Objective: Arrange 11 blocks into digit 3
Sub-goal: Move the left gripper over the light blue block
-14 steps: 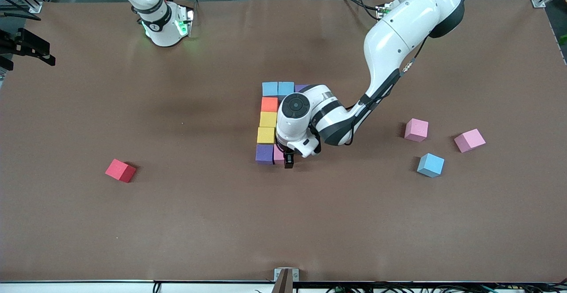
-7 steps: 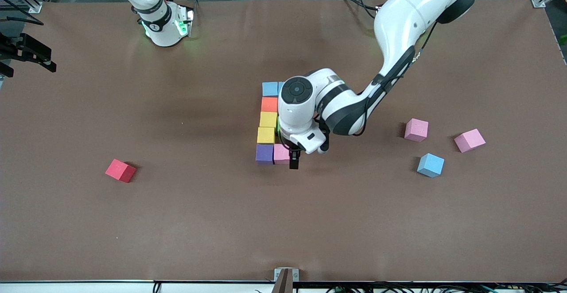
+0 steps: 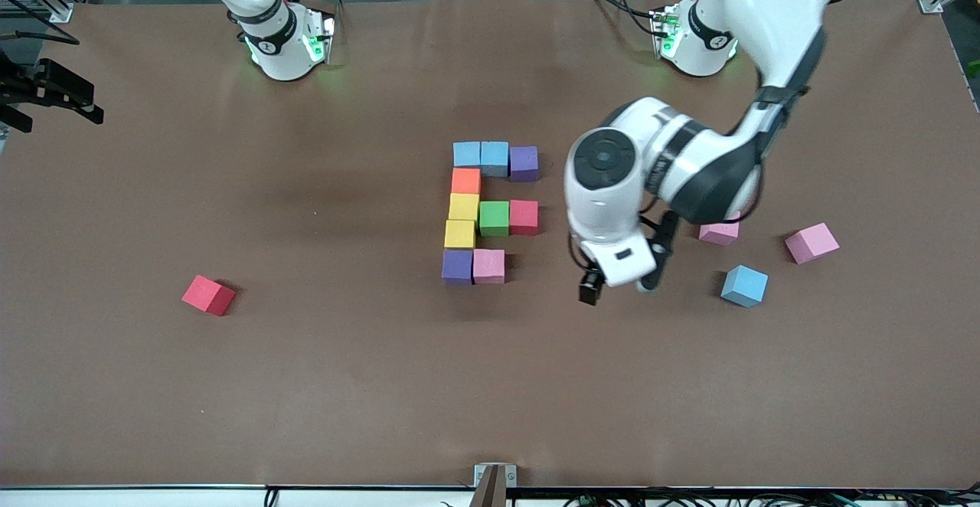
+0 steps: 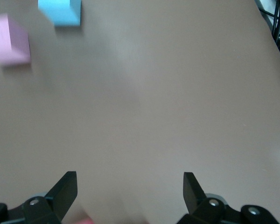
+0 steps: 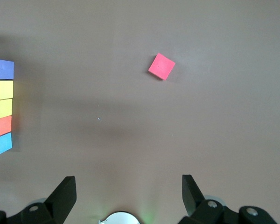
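Ten blocks form a partial figure (image 3: 490,212) at mid-table: blue, blue and purple in the farthest row, an orange-yellow-yellow column (image 5: 1,107), green (image 3: 494,217) and red (image 3: 524,217) beside it, and purple and pink (image 3: 488,266) nearest the camera. Loose blocks: a red one (image 3: 208,295) (image 5: 161,66), two pink ones (image 3: 811,243) (image 3: 720,233) (image 4: 9,39) and a blue one (image 3: 744,286) (image 4: 60,11). My left gripper (image 3: 619,290) (image 4: 129,184) hangs open and empty over bare table between the figure and the loose blue block. My right gripper (image 5: 128,186) waits open, high over the table.
The brown table (image 3: 344,384) has wide bare stretches near the front camera and toward the right arm's end. The left arm's elbow (image 3: 712,178) overhangs and partly hides one pink block. The right arm's base (image 3: 283,44) stands at the table's back edge.
My left gripper has risen off the pink block beside the purple one and swung toward the left arm's end of the table. The green and red blocks now show.
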Robot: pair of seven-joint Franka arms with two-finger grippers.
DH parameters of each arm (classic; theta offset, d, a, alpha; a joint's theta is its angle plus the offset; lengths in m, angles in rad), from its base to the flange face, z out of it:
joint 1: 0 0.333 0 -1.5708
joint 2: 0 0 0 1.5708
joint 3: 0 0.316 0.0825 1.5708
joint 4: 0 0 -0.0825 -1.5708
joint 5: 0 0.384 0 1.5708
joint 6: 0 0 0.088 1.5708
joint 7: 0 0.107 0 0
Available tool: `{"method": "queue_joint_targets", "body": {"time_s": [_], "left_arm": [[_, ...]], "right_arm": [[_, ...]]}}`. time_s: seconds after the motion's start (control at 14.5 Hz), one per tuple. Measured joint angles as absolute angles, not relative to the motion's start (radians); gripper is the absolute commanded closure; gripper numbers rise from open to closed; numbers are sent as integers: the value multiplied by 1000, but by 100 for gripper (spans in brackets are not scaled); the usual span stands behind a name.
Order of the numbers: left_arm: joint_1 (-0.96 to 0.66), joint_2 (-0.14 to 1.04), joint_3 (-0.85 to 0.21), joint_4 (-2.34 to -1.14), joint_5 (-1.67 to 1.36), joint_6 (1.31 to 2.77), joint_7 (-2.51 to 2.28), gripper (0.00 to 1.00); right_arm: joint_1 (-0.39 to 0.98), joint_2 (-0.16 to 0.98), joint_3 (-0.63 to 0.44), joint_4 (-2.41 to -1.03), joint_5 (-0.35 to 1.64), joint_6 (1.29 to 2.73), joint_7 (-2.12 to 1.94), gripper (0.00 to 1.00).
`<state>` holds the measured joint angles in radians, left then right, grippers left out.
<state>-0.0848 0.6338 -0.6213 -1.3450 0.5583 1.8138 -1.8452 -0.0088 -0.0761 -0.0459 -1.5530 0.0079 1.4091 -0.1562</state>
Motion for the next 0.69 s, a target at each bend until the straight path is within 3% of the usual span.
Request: {"method": "queue_joint_targets", "body": {"time_s": [0.41,0.69], "left_arm": [[431,564,-923,-1530,558,1814,-1363,0],[504,564,-941,-1553,558,1817,-1201,0]], "right_arm": [[-8,-77,-45,-1553,12,1405,-147,0],[-8,-77,-45,-1553,12,1402,-147,0]]}}
